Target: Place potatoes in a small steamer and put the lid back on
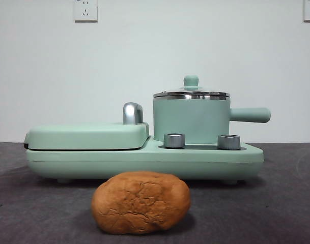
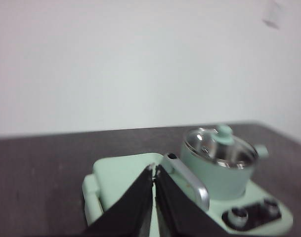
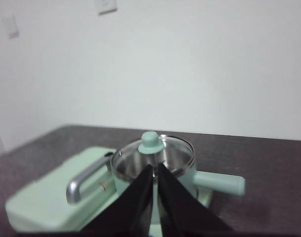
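Front view: potato (image 1: 140, 202) lies before the small steamer (image 1: 191, 121), whose lid (image 1: 191, 92) is still seated. Right gripper (image 3: 154, 169), jaws together, should part and take the knob squarely; left gripper (image 2: 153, 170), likewise closed, is moving.

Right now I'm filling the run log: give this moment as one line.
potato: on table, front of cooker | lid: on steamer | left end effector: shut, empty | right end effector: shut, empty | step: not started
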`<move>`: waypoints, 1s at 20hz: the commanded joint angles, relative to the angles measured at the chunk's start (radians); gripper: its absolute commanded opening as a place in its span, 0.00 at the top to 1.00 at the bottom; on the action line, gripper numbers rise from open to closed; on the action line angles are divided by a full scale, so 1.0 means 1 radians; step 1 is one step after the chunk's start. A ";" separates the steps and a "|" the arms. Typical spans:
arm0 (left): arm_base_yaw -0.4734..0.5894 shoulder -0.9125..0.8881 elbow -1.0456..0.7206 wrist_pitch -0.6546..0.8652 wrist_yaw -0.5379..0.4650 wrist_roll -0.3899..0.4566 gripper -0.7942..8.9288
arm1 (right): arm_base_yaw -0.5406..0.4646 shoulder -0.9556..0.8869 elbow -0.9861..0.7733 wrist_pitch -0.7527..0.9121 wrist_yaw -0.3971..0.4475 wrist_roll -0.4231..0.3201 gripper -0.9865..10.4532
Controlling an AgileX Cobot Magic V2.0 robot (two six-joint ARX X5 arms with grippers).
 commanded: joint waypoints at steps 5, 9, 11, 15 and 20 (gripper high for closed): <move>0.000 0.034 0.090 -0.094 0.058 0.361 0.91 | 0.002 0.043 0.092 -0.154 -0.021 -0.378 0.90; 0.000 0.033 0.095 -0.144 0.058 0.395 0.89 | 0.009 0.044 0.107 -0.244 -0.011 -0.520 0.90; 0.000 0.033 0.095 -0.150 0.058 0.386 0.79 | 0.014 0.044 0.107 -0.294 -0.005 -0.555 0.85; 0.000 0.033 0.095 -0.143 0.058 0.326 0.57 | 0.019 0.047 0.107 -0.376 0.015 -0.557 0.72; 0.000 0.034 0.095 -0.152 0.058 0.269 0.57 | 0.019 0.047 0.107 -0.413 0.015 -0.552 0.72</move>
